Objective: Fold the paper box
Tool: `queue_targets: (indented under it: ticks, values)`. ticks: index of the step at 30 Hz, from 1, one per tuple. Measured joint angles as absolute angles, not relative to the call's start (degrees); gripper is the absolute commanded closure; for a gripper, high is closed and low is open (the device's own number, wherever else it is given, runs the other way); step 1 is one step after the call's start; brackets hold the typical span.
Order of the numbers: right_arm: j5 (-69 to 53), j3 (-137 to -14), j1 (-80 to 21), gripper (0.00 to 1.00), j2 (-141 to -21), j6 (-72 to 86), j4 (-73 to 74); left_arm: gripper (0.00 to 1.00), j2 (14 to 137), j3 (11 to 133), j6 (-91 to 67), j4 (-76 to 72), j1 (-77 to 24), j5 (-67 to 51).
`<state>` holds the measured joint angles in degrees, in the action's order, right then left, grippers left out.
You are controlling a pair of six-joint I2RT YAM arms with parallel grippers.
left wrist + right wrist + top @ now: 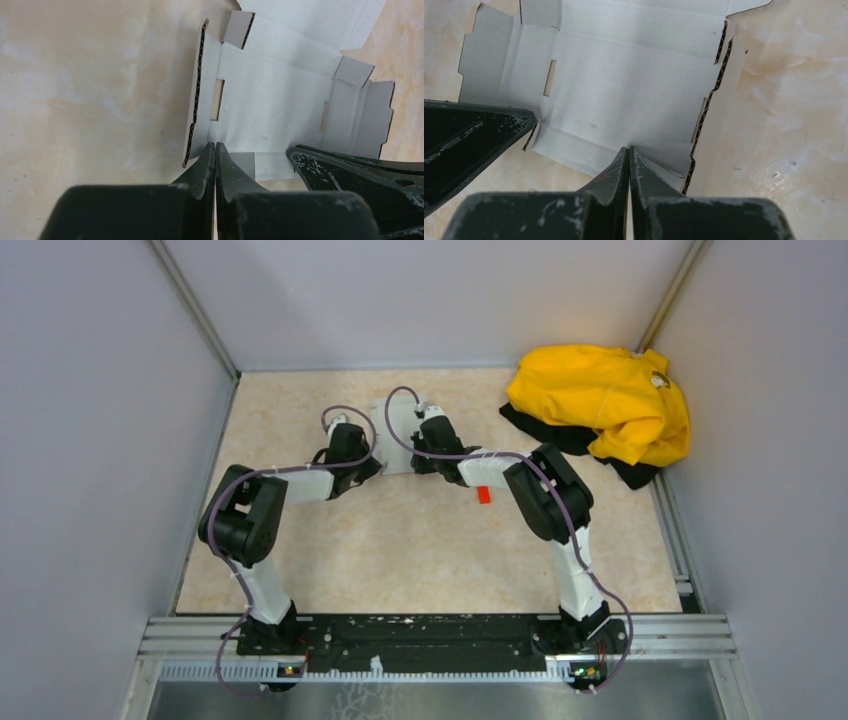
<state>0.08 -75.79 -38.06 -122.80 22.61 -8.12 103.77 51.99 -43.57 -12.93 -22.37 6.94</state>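
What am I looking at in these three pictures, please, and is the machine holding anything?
Two robot arms are bolted at the near edge of the table. The overhead picture shows both, the left arm and the right arm. The other two pictures come from a camera on each wrist. On the table lie an unfolded paper box, a small red block and a yellow garment. The dark left fingers and right fingers are shut, tips at the box's near edge; no cardboard shows between them.

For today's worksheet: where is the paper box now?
Top view: the paper box lies far-centre on the table, left gripper and right gripper at its near edge.
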Motion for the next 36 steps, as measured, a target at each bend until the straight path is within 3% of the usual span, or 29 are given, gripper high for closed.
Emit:
queue_targets:
  ticks: [23, 36]
  values:
    - [0.05, -75.75, -38.06, 1.0, -122.8, 22.61, -8.4, 1.0, 107.15, 55.4, -44.23, -13.63, -25.65, 6.98]
    - [-0.08, -75.4, -38.06, 1.0, -122.83, 22.61, -9.23, 1.0, 106.26, 47.72, -46.57, -25.28, -26.37, 7.09]
